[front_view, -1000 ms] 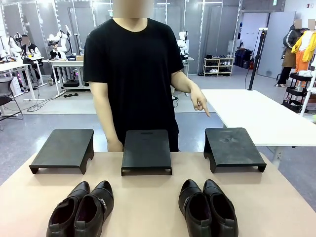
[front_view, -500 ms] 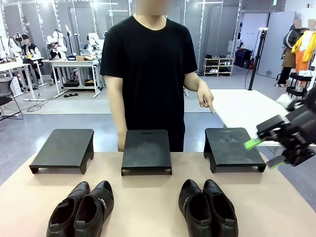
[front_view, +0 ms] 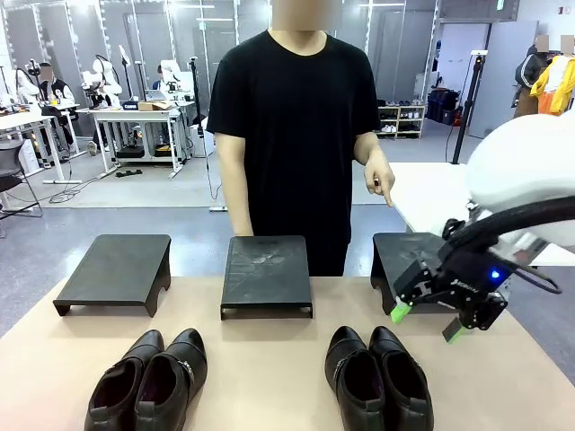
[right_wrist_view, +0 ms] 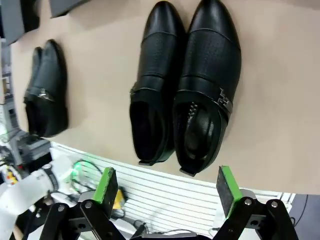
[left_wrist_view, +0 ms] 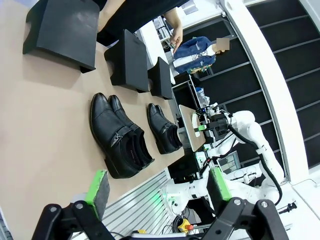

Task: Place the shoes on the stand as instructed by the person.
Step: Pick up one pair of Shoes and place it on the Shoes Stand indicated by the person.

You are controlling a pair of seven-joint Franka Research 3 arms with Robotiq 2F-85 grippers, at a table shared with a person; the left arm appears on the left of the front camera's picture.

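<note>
Shoes first: the right pair (front_view: 377, 379) sits on the tan table (front_view: 269, 359) near the robot's edge, toes toward the person, the two shoes touching, just in front of the right stand (front_view: 404, 250). The left pair (front_view: 148, 382) lies well apart, in front of the left stand (front_view: 115, 268), and the middle stand (front_view: 266, 272) carries nothing. The person's hand (front_view: 379, 178) points its forefinger down at the right stand, so I judge that stand to be the one asked for.

The right gripper (front_view: 428, 322) hovers high near the heel end of the right pair, green pads spread wide with nothing between them. The left gripper (left_wrist_view: 157, 185) is likewise wide open and empty, held high off to the side.

To pick well, the right gripper should drop straight over the pair with one finger outside each shoe, closing across the insteps near the buckle straps (in the wrist view the spread only about matches the pair's width, so centring matters). Glossy leather will likely slip, so a low, firm squeeze that presses the shoes together seems wise. Then lift level, clear the stand's front lip, and set both soles flat on top, staying clear of the pointing hand.
</note>
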